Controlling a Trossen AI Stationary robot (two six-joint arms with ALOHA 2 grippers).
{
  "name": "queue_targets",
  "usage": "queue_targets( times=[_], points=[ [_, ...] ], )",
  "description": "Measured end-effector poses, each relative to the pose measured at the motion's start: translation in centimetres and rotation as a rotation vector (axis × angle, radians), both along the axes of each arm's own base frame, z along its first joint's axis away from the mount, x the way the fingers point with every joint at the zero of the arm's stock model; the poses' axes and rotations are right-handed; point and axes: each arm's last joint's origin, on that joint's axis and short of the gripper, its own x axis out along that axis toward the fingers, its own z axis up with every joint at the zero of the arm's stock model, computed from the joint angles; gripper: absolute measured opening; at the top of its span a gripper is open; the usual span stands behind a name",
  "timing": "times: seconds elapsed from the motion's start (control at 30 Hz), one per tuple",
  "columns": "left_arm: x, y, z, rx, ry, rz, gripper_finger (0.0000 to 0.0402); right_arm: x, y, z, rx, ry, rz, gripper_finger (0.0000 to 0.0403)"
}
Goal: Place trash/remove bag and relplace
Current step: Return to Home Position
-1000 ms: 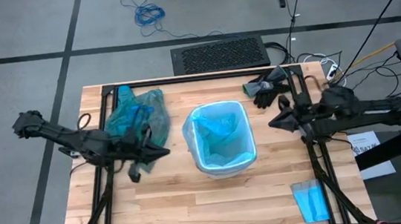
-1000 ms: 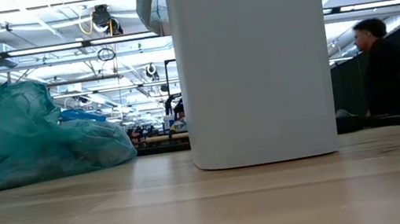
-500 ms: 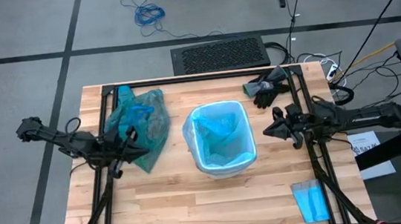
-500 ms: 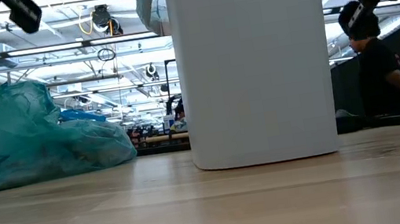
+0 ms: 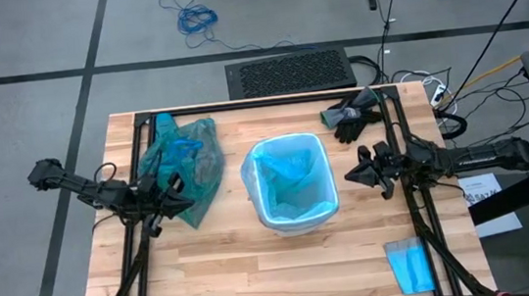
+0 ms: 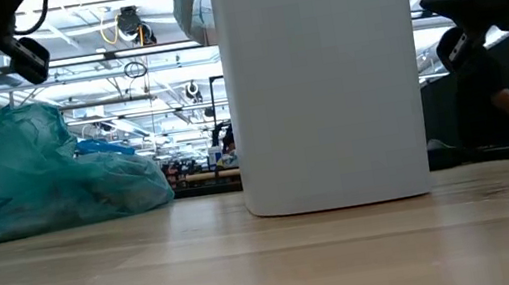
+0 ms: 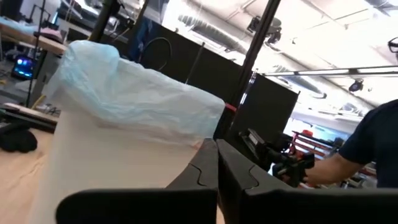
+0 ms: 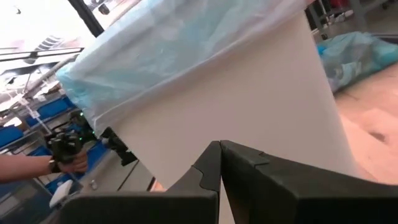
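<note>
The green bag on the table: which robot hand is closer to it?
Left. The left gripper hovers by the edge of the green bag, fingers shut. The right gripper is far off, on the other side of the white bin.

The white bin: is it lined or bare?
Lined: a pale blue bag drapes inside the upright white bin and folds over its rim.

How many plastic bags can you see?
2: a crinkly teal-green plastic bag left of the white bin, and a pale blue liner inside it. The folded blue sheet by the table's right edge may be a third.
</note>
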Motion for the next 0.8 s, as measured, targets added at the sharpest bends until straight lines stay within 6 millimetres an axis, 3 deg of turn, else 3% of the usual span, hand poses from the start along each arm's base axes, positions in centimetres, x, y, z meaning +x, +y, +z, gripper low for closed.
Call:
queue_targets(
  times=[0.47,0.8],
  points=[
    [0.0,-0.1,-0.2,0.012,0.014,-0.018,0.0000,0.0,-0.1,0.1,0.068,0.002,-0.027,0.0000],
    [0.0,-0.1,-0.2,0.012,0.014,-0.018,0.0000,0.0,-0.1,-1.5,0.109,0.171,-0.030,0.0000]
  ],
)
